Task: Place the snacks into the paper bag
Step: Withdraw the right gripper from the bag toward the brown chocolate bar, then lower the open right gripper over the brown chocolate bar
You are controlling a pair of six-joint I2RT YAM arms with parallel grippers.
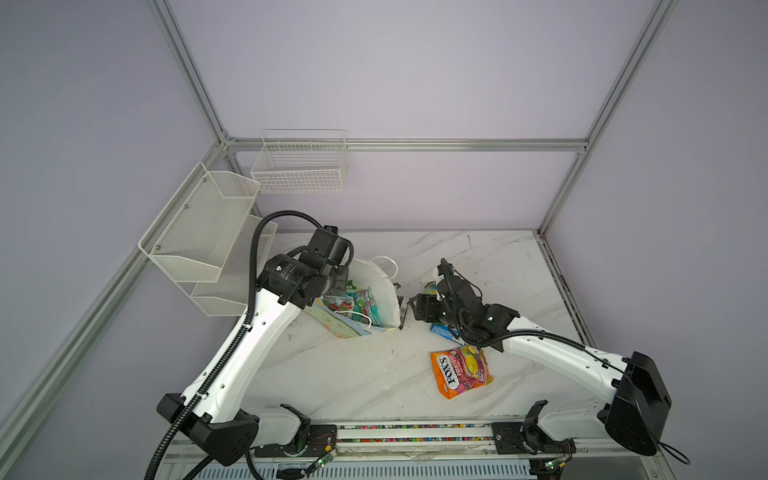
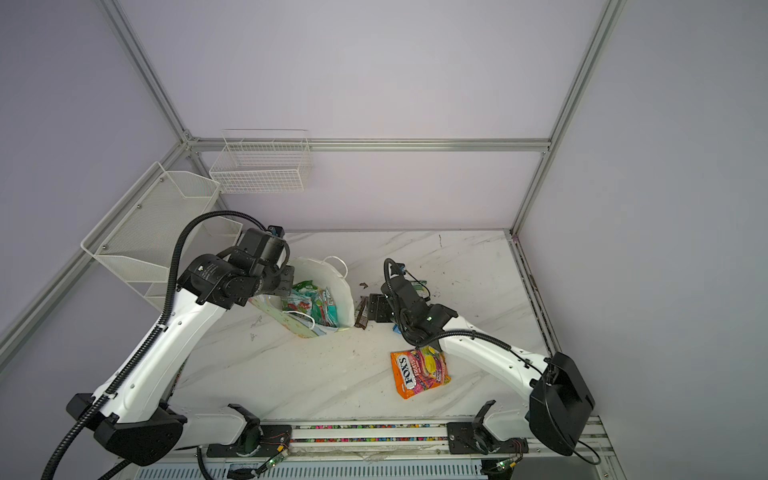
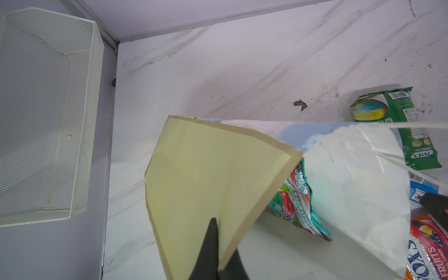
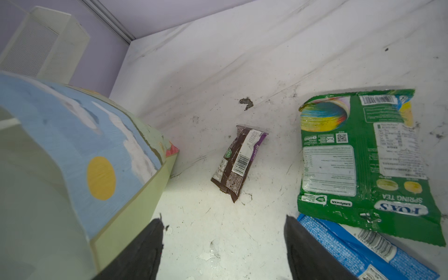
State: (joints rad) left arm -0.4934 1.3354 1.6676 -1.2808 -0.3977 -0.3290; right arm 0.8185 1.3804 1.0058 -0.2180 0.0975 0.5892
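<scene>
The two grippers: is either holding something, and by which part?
The left gripper pinches the white printed paper bag by its pale yellow side panel's edge; the right gripper is open, empty.

Pale lilac walls [image 1: 415,75], bare aluminium frame [image 1: 407,145] along corners and edges, white marble-patterned table [image 1: 332,374] with dark scuffs, wire basket [image 1: 299,174] on back wall, mesh shelf [image 1: 195,232] on left wall, soft even light.

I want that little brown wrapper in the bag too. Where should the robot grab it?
Probably pinch the brown wrapper across its narrow middle, from above: it lies flat, long and thin, bare table either side. The right tool is open.
</scene>
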